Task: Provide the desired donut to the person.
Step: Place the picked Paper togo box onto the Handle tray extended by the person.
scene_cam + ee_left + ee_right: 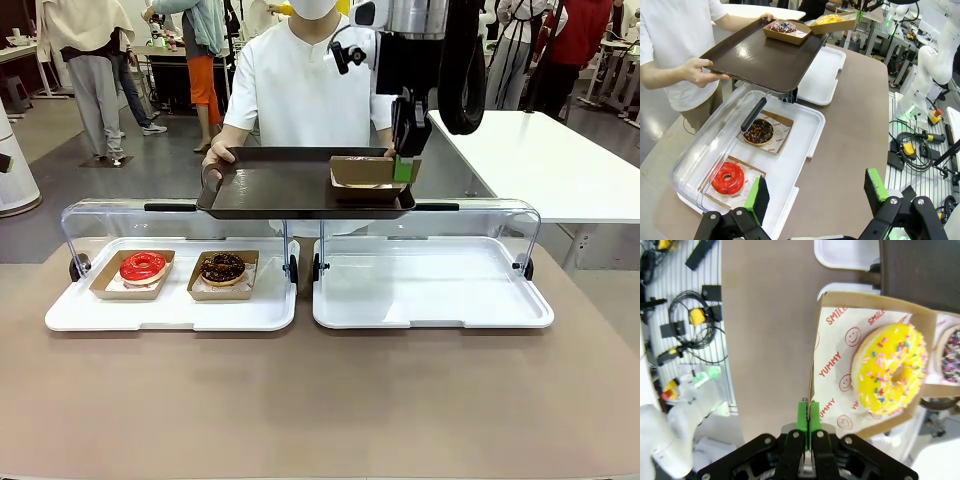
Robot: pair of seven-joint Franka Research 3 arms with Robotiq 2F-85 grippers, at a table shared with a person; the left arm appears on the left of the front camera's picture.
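The yellow donut [890,371] sits in a box [840,375] whose near wall is pinched between the right gripper's [807,412] closed pads. In the front view that box [365,172] hangs at the tray's [270,190] 3 o'clock end, just over its rim. The person [300,85] holds the tray by both ends, above the display lids. The left wrist view shows a sprinkled dark donut [783,26] in a second box already on the tray, at 9 o'clock of the yellow one. The left gripper [817,192] hovers with fingers wide apart over the table edge. The left display tray [170,305] holds a red donut [143,266] and a chocolate donut [222,267]; the right display tray [430,290] offers bare room.
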